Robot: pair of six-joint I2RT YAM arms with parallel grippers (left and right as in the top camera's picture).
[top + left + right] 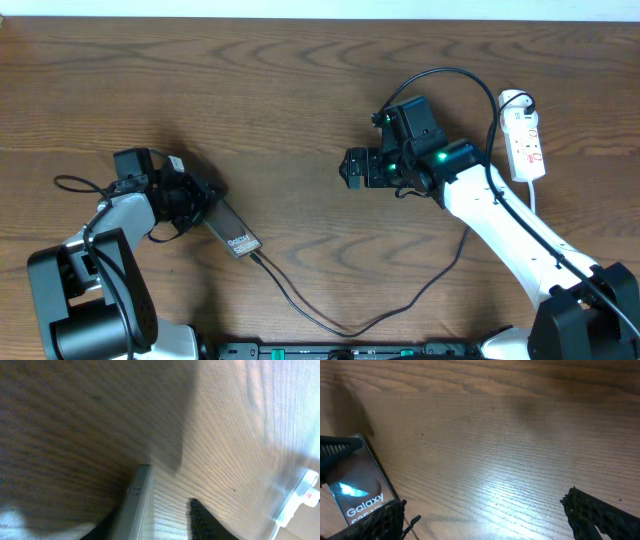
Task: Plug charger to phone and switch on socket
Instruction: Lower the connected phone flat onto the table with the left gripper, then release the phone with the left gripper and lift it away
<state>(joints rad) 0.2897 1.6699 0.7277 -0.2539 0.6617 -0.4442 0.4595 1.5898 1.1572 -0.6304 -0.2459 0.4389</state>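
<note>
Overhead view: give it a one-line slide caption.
Charging setup: left end effector at the phone, charger reaching its lettered end; right end effector open, apart from the socket.

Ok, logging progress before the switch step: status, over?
Right claw open, empty. Left claw at dark grey glossy slab phone, grip unclear. Thin black charger cable reaches its lettered end. White power-strip socket untouched.

The phone [232, 235] is tilted up on edge at the left, its far end sitting at the left claw [200, 205]. The charger [350, 328] is touching the phone's near end, looping along the front edge and climbing rightward. The socket [526, 140] is lying far right. The right claw [350, 168] is hanging between them, well apart from the phone.
</note>
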